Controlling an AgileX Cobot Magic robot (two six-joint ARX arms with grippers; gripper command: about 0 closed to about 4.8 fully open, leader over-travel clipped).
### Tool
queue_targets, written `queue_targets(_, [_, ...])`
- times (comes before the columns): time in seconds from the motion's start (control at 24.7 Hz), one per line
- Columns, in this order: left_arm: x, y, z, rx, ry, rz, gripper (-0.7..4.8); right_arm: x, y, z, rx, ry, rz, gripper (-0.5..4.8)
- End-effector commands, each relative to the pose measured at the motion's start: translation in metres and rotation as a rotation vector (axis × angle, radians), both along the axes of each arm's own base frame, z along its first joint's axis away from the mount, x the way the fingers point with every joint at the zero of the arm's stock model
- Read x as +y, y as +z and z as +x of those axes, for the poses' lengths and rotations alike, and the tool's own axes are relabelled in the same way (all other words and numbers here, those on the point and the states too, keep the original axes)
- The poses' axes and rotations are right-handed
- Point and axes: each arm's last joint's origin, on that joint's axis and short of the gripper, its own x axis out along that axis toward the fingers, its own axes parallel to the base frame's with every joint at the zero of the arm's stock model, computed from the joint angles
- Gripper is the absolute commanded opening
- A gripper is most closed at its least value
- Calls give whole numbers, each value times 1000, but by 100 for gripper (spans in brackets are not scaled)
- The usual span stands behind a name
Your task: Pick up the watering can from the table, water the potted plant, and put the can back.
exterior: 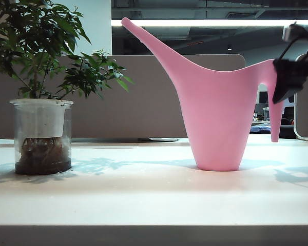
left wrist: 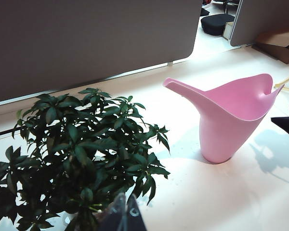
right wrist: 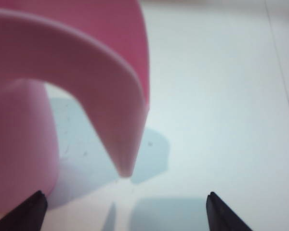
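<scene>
Two Ways to Fumble the Handle

Your right gripper (right wrist: 123,209) hangs spread wide, empty, beside the pink watering can's (exterior: 215,118) handle (right wrist: 111,110). Close off-centre and the tapered handle may slip, tipping the can on the white surface (exterior: 143,195). Left gripper (left wrist: 121,216), above the potted plant (exterior: 41,102): closed and empty.

the pink watering can (exterior: 218,120) stood upright on the white table (exterior: 143,200), right of centre, its long thin spout slanting up toward the potted plant (exterior: 41,87) and its curved handle pointing down. the bushy dark-leaved plant sat well apart at the left in its clear pot, roots showing.
</scene>
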Motion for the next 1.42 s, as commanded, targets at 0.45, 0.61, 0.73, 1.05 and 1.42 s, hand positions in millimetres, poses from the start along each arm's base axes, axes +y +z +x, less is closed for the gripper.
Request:
queue_targets(0.45, [1,2,-1,-15,5,-4,-5,2,-18,39,-201,1,9,455])
queue_targets(0.61, [1,2,-1,-17,30,3,-5,2,-11,41,-275,2,13,449])
queue_targets(0.73, [1,2,-1,-18,30,3,-5,1,-10,43,-312,0,11,447])
queue_targets(1.05, [1,2,-1,-18,29,2,-5,0,-18,46,-279,-3,9,375])
queue_targets(1.42, [1,2,-1,-17,28,2,-5,0,-19,46,-282,7,-15,168])
